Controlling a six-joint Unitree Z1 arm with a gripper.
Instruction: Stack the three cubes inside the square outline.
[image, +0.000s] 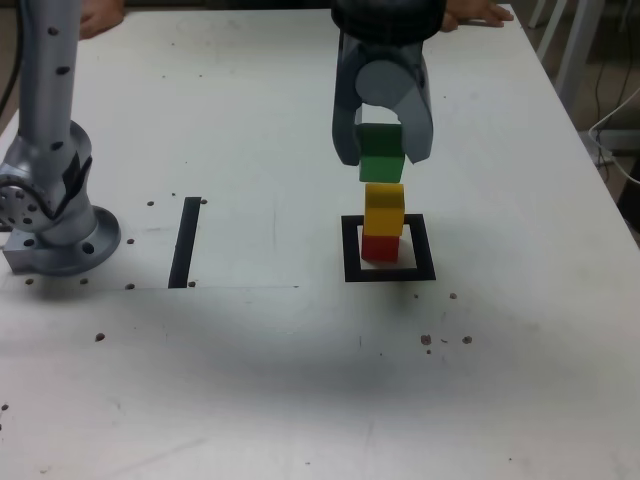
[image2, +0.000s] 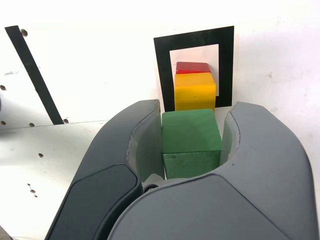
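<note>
Mostly hidden — red cube (image2: 192, 67), under yellow cube (image2: 194, 91)

Green cube (image: 381, 154) gripped above yellow cube (image: 384, 208)

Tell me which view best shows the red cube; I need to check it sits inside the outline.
The exterior view: the red cube shows its front face inside the square outline. The wrist view shows only a strip of its side behind the yellow cube.

White tabletop (image: 250, 380) filling nearly everything, dotted with small dark holes (image: 446, 340). Beyond the far right edge, pale furniture legs (image: 575, 50) and a loose white cable (image: 612, 135). Soft, even light overhead.
</note>
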